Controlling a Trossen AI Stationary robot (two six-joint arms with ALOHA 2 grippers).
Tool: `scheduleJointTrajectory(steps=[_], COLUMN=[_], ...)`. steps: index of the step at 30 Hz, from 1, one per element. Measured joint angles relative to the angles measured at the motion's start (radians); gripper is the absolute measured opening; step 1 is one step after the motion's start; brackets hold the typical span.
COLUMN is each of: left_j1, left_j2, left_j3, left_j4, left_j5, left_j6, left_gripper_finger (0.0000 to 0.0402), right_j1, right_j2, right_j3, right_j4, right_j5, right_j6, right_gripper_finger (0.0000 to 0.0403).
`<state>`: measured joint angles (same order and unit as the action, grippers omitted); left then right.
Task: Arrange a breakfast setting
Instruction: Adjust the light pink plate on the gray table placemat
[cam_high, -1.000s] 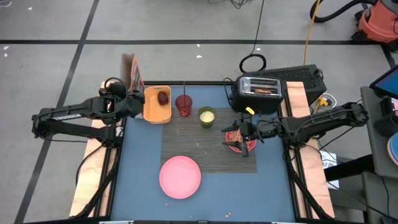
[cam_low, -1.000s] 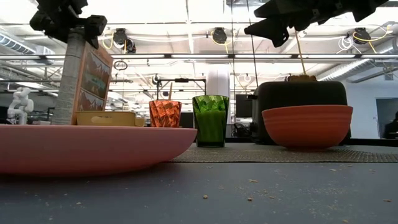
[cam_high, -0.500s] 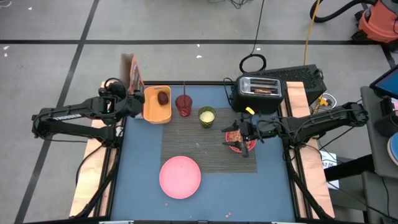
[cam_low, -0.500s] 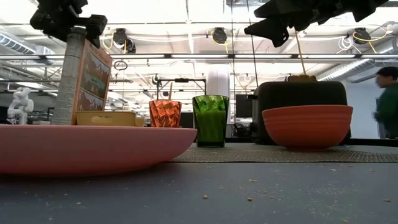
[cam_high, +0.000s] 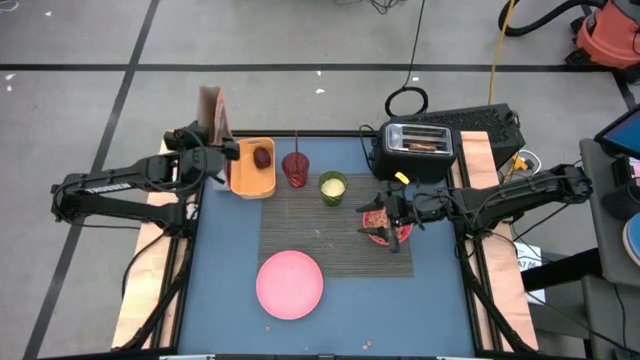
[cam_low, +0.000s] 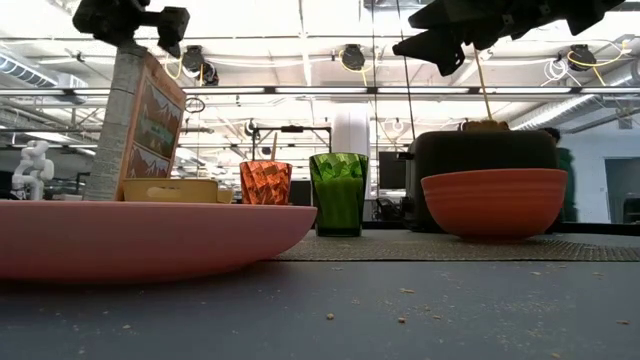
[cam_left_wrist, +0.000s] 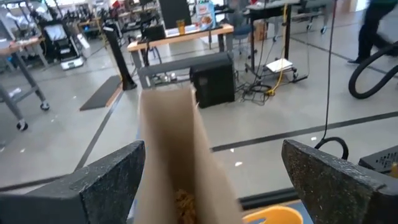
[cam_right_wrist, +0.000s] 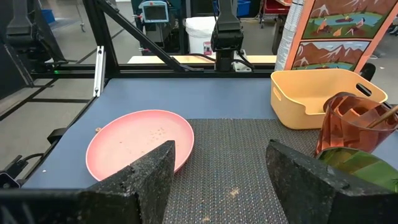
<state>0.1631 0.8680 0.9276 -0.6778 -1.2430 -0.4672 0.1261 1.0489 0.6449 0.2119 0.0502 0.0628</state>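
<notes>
Pink plate, dark woven placemat, green cup, yellow bin.

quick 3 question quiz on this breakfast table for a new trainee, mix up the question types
1. True or false: the pink plate lies wholly on the woven placemat.
2. Which holds the dark-red fruit? A) red tumbler B) orange bin C) toaster
3. Fill in: the right gripper hangs over the ____.

Key:
1. False; it overlaps the mat's near edge, mostly on the blue table.
2. B, the orange bin.
3. The red bowl.
</notes>
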Motion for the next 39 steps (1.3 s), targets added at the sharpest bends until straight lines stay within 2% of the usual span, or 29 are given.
scheduleJointTrajectory(steps=[7, 18, 22, 31, 39], left_j1=[0.000, 0.000, 0.000, -0.043, -0.126], left_j2=[0.000, 0.000, 0.000, 0.000, 0.011], left_j3=[0.000, 0.000, 0.000, 0.000, 0.000], left_j4=[0.178, 0.277, 0.361, 0.552, 0.579], left_j5=[0.001, 0.018, 0.125, 0.475, 0.727], left_j6=[0.173, 0.260, 0.341, 0.458, 0.394], left_gripper_finger=[0.0383, 0.0383, 0.0383, 0.0383, 0.0383], right_j1=[0.000, 0.000, 0.000, 0.000, 0.000], right_j2=[0.000, 0.000, 0.000, 0.000, 0.000], right_j3=[0.000, 0.000, 0.000, 0.000, 0.000], right_j4=[0.000, 0.000, 0.000, 0.000, 0.001], right_j5=[0.000, 0.000, 0.000, 0.000, 0.000], right_j6=[0.000, 0.000, 0.000, 0.000, 0.002], right_gripper_finger=[0.0242, 0.0242, 0.0242, 0.0242, 0.0242])
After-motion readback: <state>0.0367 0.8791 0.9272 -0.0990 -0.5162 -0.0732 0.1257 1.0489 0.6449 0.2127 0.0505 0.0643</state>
